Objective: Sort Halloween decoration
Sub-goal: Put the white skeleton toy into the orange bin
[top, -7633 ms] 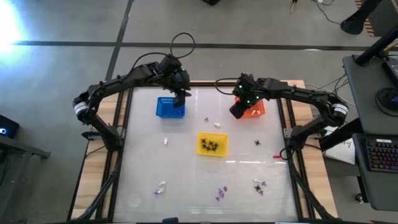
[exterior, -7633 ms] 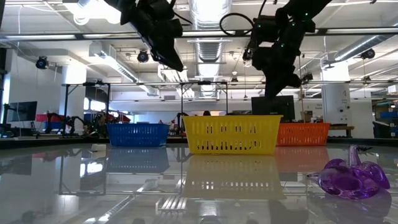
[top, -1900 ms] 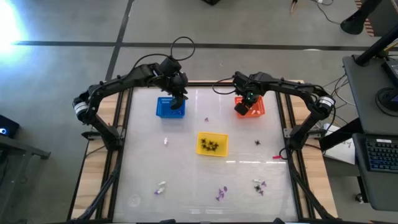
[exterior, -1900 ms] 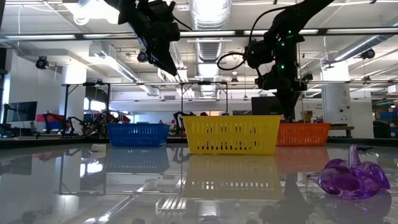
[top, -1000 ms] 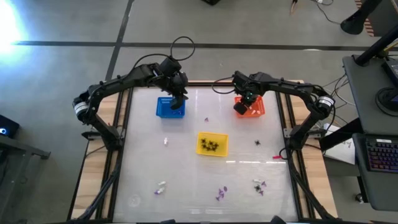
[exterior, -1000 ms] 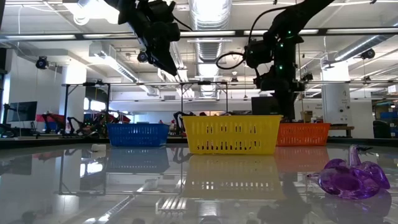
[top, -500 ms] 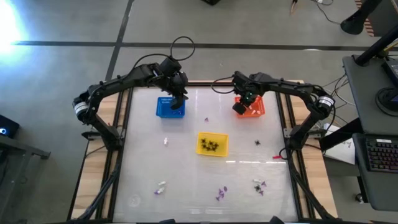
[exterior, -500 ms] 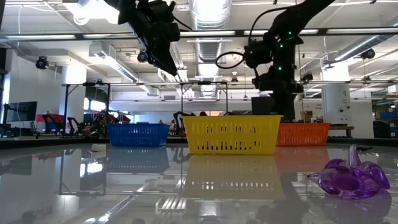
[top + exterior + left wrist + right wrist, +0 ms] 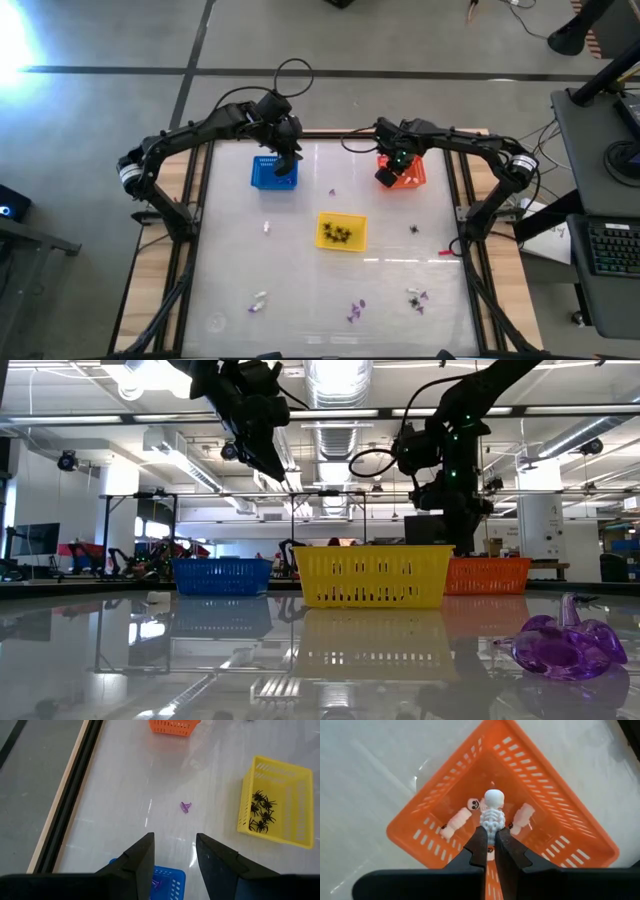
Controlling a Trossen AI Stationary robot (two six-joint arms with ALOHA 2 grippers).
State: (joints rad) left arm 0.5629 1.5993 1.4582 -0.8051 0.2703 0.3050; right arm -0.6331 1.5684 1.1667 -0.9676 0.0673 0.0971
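The right gripper (image 9: 490,851) hangs over the orange basket (image 9: 560,827) at the table's far right, its fingers pinched on a white skeleton figure (image 9: 493,817); the figure's long axis runs in line with the fingers, skull end pointing away from the wrist toward the basket floor. More white pieces (image 9: 456,822) lie in that basket. The left gripper (image 9: 173,865) hovers above the blue basket (image 9: 273,172) with fingers spread and nothing between them. Black spiders (image 9: 261,811) sit in the yellow basket (image 9: 341,232) at the table's middle, and a purple trinket (image 9: 185,807) lies on the table (image 9: 300,270) between the baskets
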